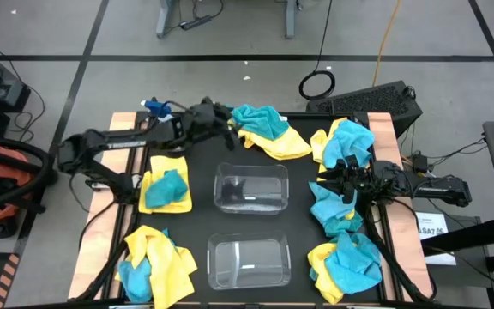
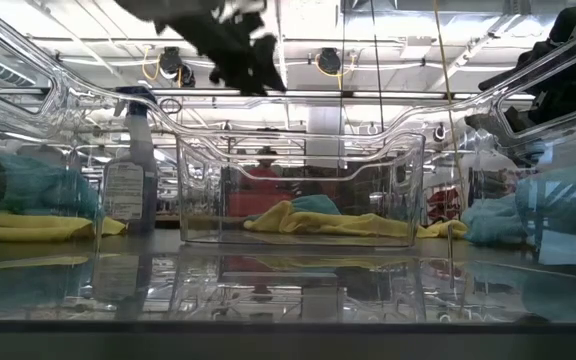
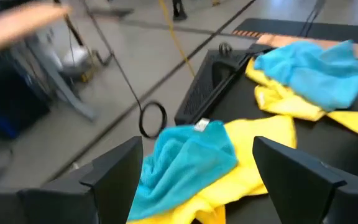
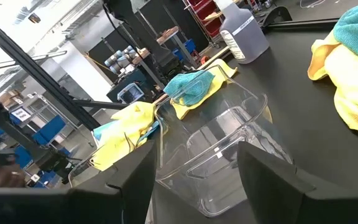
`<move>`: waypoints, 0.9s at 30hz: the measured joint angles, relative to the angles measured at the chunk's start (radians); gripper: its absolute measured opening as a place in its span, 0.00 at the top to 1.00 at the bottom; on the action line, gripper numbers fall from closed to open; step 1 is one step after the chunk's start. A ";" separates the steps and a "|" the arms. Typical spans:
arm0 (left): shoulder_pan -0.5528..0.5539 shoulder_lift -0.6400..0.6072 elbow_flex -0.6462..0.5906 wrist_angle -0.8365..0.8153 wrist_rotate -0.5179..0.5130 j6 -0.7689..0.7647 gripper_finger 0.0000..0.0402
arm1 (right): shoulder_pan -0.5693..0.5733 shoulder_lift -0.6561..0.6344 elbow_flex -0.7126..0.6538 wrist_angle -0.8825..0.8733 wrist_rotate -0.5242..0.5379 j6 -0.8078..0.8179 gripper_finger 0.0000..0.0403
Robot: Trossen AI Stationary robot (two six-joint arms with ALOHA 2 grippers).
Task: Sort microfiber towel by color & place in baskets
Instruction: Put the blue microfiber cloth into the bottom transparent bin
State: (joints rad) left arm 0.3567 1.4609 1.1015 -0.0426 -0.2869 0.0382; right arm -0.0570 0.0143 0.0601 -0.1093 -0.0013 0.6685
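The spray bottle (image 1: 154,107) stands at the bench's far left corner behind the left gripper (image 1: 226,129), fingers wide and empty; the right gripper (image 1: 340,182), fingers wide, is among towels (image 1: 337,210) at the right edge, beside two baskets (image 1: 250,187).

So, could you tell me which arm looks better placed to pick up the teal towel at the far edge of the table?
Left, probably. The left gripper hangs open right beside the teal towel on the yellow one. The right gripper is open over the piles on the right side.
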 joint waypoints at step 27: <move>0.114 0.618 0.637 -0.466 0.135 -0.086 0.23 | 0.000 0.000 0.000 0.000 0.000 0.000 0.47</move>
State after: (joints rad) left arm 0.4711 2.0789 1.7389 -0.5084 -0.1518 -0.0475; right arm -0.0570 0.0142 0.0600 -0.1093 -0.0013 0.6685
